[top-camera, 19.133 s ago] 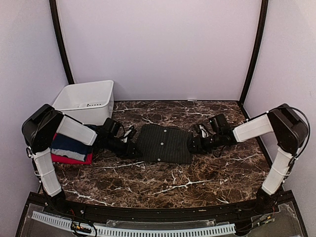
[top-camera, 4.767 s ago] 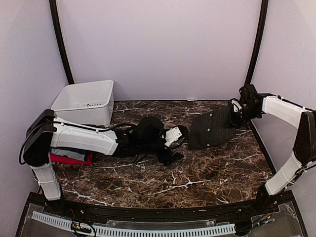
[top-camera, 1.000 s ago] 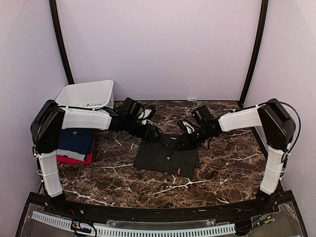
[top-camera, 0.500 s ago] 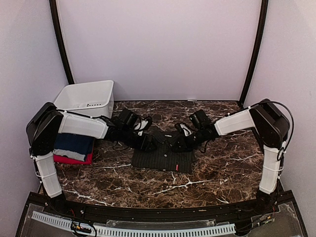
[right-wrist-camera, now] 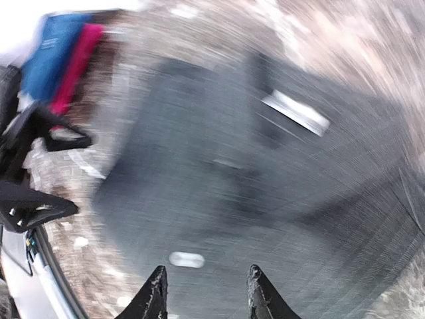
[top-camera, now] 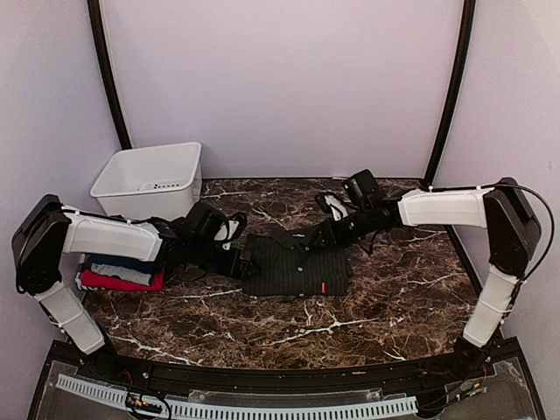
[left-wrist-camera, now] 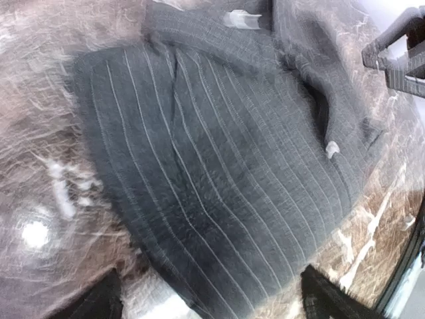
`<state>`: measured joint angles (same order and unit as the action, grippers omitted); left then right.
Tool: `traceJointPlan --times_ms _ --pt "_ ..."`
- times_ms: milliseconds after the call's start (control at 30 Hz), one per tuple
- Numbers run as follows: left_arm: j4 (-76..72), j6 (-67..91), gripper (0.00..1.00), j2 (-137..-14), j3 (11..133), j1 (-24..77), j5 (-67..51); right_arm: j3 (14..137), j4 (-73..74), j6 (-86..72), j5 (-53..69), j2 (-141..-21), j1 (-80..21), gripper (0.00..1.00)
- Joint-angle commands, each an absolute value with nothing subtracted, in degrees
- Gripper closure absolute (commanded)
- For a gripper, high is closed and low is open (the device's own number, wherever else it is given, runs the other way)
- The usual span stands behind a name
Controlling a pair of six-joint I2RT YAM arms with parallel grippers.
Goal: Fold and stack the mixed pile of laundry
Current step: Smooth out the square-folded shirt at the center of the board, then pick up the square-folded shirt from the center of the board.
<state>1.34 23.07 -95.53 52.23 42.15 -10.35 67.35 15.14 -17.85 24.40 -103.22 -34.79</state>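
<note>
A white bin [top-camera: 149, 203] sits at the far-left corner of the marble surface [top-camera: 385, 306]. At the left edge the navy tee [top-camera: 109, 261] lies folded on the red tee [top-camera: 118, 282]; the left arm reaches across above them and covers the stack's far part. The right wrist view is smeared, and from above both dark grippers merge with the cloth. The pinstriped shirt [top-camera: 293, 267] lies folded flat mid-surface. The left gripper [top-camera: 248, 261], fingers wide apart, hovers at its left edge. The right gripper [top-camera: 317, 238], fingers apart and holding nothing, is over its far edge
</note>
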Motion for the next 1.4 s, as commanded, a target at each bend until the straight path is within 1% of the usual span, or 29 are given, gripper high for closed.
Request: traceJointPlan --times_ms 0,133,233,367,600,800,900,967,1000,1067,1100,1367 --pt "-0.5 29.2 0.02 -84.7 49.5 39.3 -7.4 71.6 15.7 -14.1 17.5 -98.8 -44.4 0.61" --pt "0.4 36.4 0.01 -80.4 47.6 32.8 -13.6 76.7 17.3 -10.5 12.6 -103.7 -51.8 0.58" --pt "3.4 37.9 0.01 -78.7 47.4 27.9 -17.5 81.1 19.0 -8.1 9.1 -108.4 -56.5 0.56" --pt "6.8 38.3 0.01 -75.8 46.7 25.6 -15.2 86.6 20.7 -5.6 6.4 -114.7 -61.3 0.55" --pt "7.9 39.7 0.01 -72.9 43.5 22.9 -15.5 91.9 21.8 -4.4 6.2 -123.1 -63.8 0.55" --pt "8.2 39.9 0.01 -73.6 43.0 22.4 -15.6 96.2 26.4 -2.8 0.7 -130.6 -65.9 0.56" --pt "8.0 40.0 0.01 -74.6 42.7 22.4 -15.6 96.8 28.7 -3.9 -3.9 -132.5 -66.4 0.62" --pt "7.4 40.2 0.01 -75.3 42.3 22.4 -16.0 96.0 28.7 -4.5 -6.3 -132.1 -66.4 0.71" --pt "7.1 40.2 0.01 -75.5 42.2 22.3 -16.2 95.6 28.7 -4.7 -7.3 -131.8 -66.4 0.77" --pt "6.7 40.4 0.01 -76.3 42.2 22.3 -16.5 95.0 28.7 -4.7 -8.6 -130.8 -66.4 0.94" --pt "6.6 40.5 0.01 -76.8 42.2 22.3 -16.6 94.7 28.5 -4.6 -9.0 -130.1 -66.4 1.00" --pt "4.7 39.7 0.02 -78.8 41.7 22.3 -18.7 91.8 22.6 -4.1 -4.9 -119.4 -66.2 1.00"
